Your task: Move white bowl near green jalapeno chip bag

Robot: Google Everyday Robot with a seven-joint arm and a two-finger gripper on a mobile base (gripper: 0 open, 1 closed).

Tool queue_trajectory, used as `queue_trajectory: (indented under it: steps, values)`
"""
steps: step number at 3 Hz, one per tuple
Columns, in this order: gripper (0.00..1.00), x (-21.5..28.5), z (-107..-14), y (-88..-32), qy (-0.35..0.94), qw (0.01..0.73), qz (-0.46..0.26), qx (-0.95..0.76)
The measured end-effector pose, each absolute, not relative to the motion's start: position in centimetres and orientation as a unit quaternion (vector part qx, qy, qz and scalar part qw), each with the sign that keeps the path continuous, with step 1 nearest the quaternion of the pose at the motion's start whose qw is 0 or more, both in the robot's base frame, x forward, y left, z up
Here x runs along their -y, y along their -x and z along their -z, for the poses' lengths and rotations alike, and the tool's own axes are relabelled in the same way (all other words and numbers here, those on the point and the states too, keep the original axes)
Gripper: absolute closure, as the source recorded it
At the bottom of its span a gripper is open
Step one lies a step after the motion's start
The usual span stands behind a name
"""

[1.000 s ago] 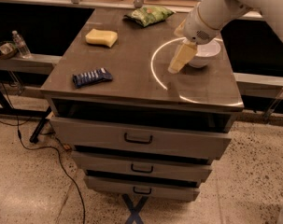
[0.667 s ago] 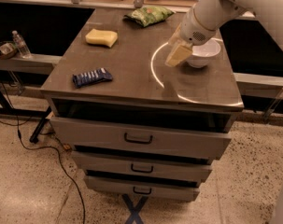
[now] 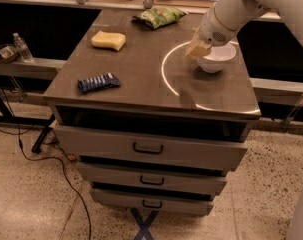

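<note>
The white bowl (image 3: 219,59) stands on the right side of the dark cabinet top (image 3: 141,69). The green jalapeno chip bag (image 3: 159,17) lies at the back middle of the top, well left of and behind the bowl. My gripper (image 3: 198,48) hangs from the white arm that comes in from the upper right. It is at the bowl's left rim, right against it or just above it. The arm hides part of the bowl's back rim.
A yellow sponge (image 3: 109,40) lies at the back left and a dark blue wrapped snack bar (image 3: 98,82) at the front left. The cabinet has three drawers (image 3: 148,149) below. A shelf with a water bottle (image 3: 22,47) is at the left.
My gripper has moved slightly back from the bowl's front left side to its left rim. The bowl has stayed in place.
</note>
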State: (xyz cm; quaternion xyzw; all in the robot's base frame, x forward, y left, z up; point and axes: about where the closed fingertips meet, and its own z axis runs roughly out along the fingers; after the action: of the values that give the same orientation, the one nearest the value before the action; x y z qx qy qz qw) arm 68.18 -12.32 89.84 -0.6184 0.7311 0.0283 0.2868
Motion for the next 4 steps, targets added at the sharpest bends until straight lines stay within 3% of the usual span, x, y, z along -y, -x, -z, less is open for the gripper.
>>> queue_trajectory:
  steps: [2,3,4]
  values:
    - [0.12,11.3,-90.9,-67.8,0.627,0.292,-0.037,-0.721]
    - [0.00,12.0,-91.9,-68.0,0.621,0.298,-0.028,-0.724]
    - [0.00,13.4,-91.3,-69.1,0.613,0.293,-0.016,-0.733]
